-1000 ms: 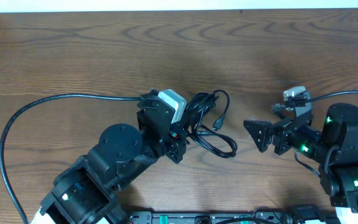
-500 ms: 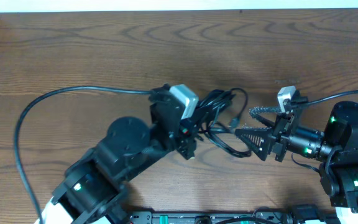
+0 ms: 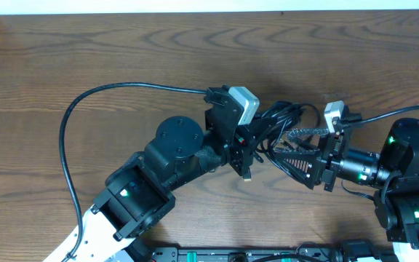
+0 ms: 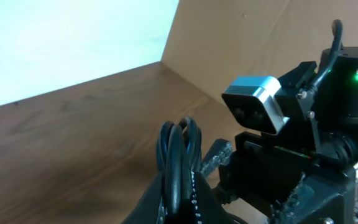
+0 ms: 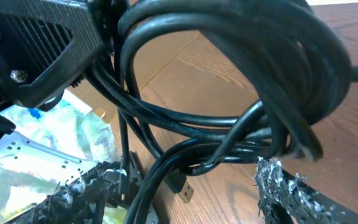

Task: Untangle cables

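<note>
Closest to the right wrist camera, the cables hang as glossy black loops. They look thin, limp and light, and probably slippery, so a pinch on one outer loop, away from the crossing, looks best. The right pincer stands at their 3 o'clock, its fingers spread either side of the loops and clamping nothing. At 9 o'clock the left pincer is closed tight on the bunch, holding it over the table, just right of centre. No readable writing or brand shows anywhere.

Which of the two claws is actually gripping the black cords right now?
The left gripper, pinched shut on the cables. The right gripper only straddles them, jaws spread apart.
</note>
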